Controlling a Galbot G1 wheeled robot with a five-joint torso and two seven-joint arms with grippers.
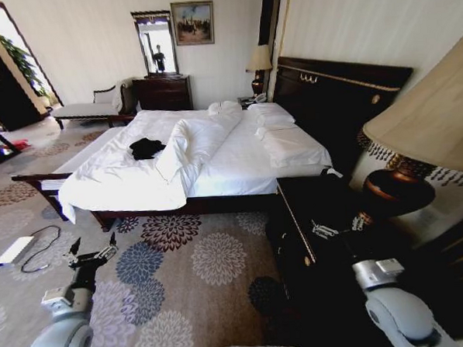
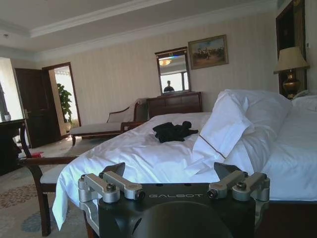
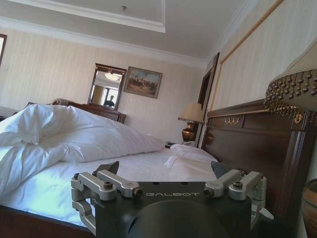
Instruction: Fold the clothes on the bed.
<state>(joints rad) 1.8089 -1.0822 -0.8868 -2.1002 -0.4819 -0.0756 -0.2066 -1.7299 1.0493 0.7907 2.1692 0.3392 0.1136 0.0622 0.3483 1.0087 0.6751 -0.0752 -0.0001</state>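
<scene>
T-shirt [image 1: 146, 148]: one black crumpled heap, lying on the white duvet [image 1: 131, 183] on the near-left part of the bed [image 1: 239, 161], clear of the pillows [image 1: 292, 143].

The head view looks down on the whole bed, the flowered carpet [image 1: 190, 277], and both arms held low, well short of the bed. The left gripper [image 1: 93, 248] hangs over the carpet with its two fingers spread apart and nothing between them. The right gripper [image 1: 339, 228] sits over a dark nightstand [image 1: 311, 216] beside a lamp [image 1: 427, 132], its fingers also apart and empty.

The left wrist view faces the bed side-on: the T-shirt [image 2: 171, 132] lies beyond the left gripper [image 2: 173, 171], with the folded-back duvet [image 2: 223, 129] rising beside it.

The right wrist view takes in the right gripper [image 3: 166, 168], a bunched mound of duvet [image 3: 74, 134] and the headboard [image 3: 247, 134].
</scene>
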